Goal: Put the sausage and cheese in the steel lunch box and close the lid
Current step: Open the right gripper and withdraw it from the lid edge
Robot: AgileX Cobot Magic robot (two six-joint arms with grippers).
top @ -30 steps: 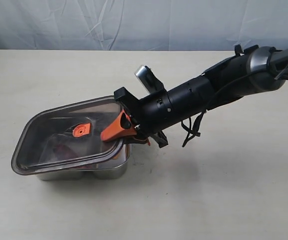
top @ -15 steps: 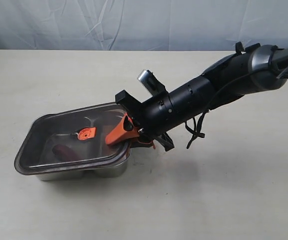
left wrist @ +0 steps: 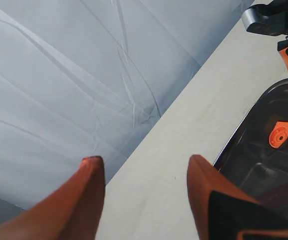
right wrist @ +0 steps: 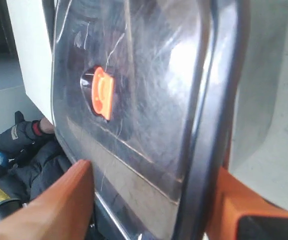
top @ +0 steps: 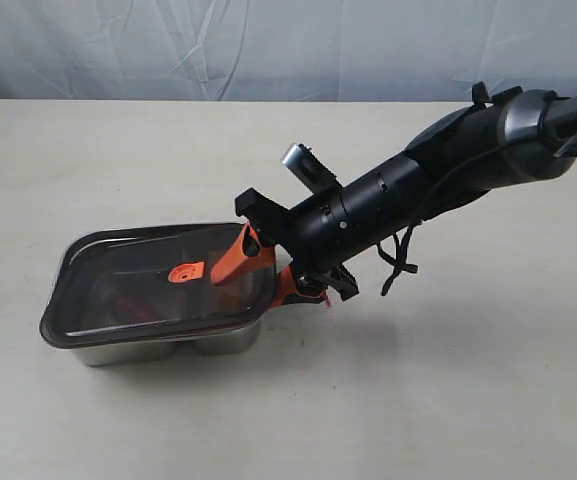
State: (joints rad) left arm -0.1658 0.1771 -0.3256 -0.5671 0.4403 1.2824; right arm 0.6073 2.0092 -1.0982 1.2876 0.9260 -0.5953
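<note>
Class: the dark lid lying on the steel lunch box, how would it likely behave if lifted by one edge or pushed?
Probably stiff: the lid lies flat across the lunch box with no sag. Likely light, being thin see-through plastic. Its glossy surface looks slippery, so a push might slide it askew on the steel rim.

Lid [top: 148,285] covers box [top: 158,348] (open table [top: 448,400] around).

Right arm [top: 388,195] extended low from the right, wrist angled downward, right gripper [top: 248,288] held with orange jaws parted, left gripper [left wrist: 144,159] half open (nothing clasped between), shown in its wrist view alone
</note>
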